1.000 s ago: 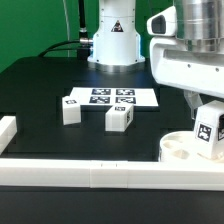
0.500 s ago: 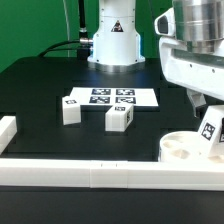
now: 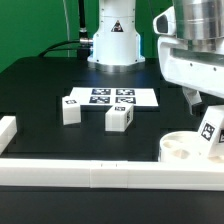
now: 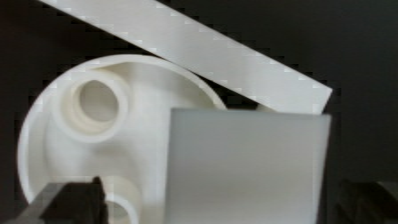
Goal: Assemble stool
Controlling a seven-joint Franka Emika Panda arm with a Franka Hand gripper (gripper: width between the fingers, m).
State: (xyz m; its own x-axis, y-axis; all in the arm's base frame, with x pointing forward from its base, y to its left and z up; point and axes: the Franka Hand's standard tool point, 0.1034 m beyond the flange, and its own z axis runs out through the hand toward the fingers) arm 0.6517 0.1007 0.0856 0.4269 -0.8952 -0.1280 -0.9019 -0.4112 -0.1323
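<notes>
a black desk (image 3: 40, 100) has a smooth, matt top with only a faint sheen. at the lower right of the exterior view, the stool's round seat (image 3: 176, 149) is white plastic, smooth and dull, with soft shading inside its moulded holes. the wrist view shows the same chalky, unpolished white up close. the right leg (image 3: 211, 130), middle leg (image 3: 119, 117) and left leg (image 3: 70, 108) are blocks of the same matt white plastic, carrying crisp black-and-white printed tags. the marker board (image 3: 112, 97) looks like a thin, flat printed sheet. the white bars (image 3: 90, 172) along the front edge look smooth and matt. the robot arm (image 3: 190, 55) has a glossy white shell.
</notes>
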